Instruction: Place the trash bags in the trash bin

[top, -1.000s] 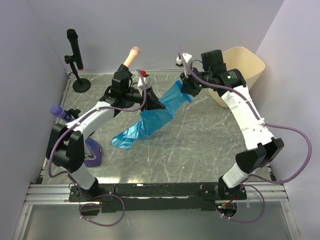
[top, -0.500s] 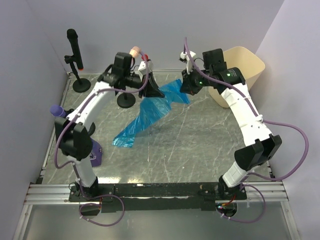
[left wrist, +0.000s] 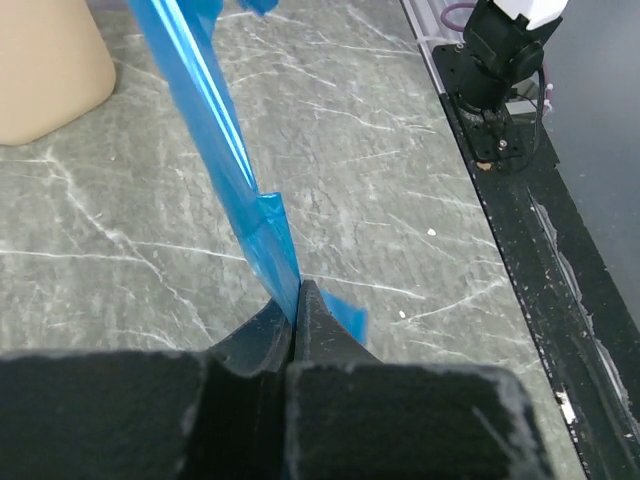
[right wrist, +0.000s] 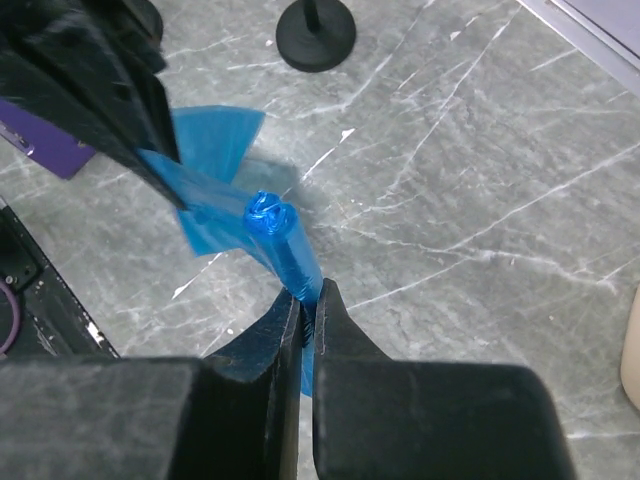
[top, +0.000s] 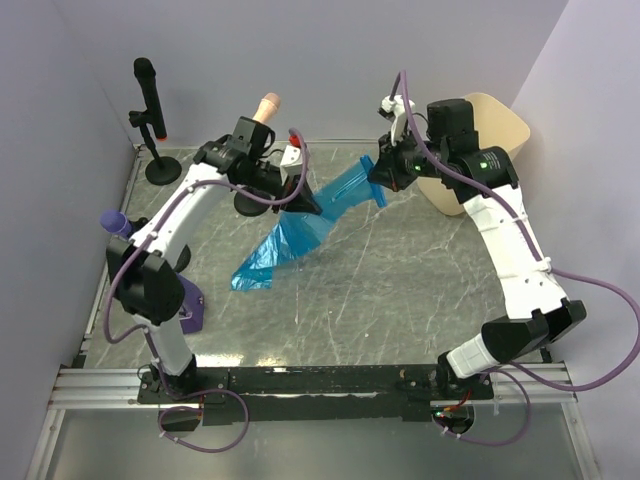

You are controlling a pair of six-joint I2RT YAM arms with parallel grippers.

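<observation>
The grey marbled tabletop is carrying the cream trash bin at its far right corner. The blue trash bag is stretching between both arms near the far edge, its tail trailing towards the middle. It is looking light, limp and slippery, so bunched folds are probably offering the surest hold. The left pincer is pinching the film mid-length, and the right pincer is clamping the rolled end nearer the bin.

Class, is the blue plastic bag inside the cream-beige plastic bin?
Out: the blue plastic bag hangs between the left gripper and right gripper, apart from the cream-beige bin.
</observation>
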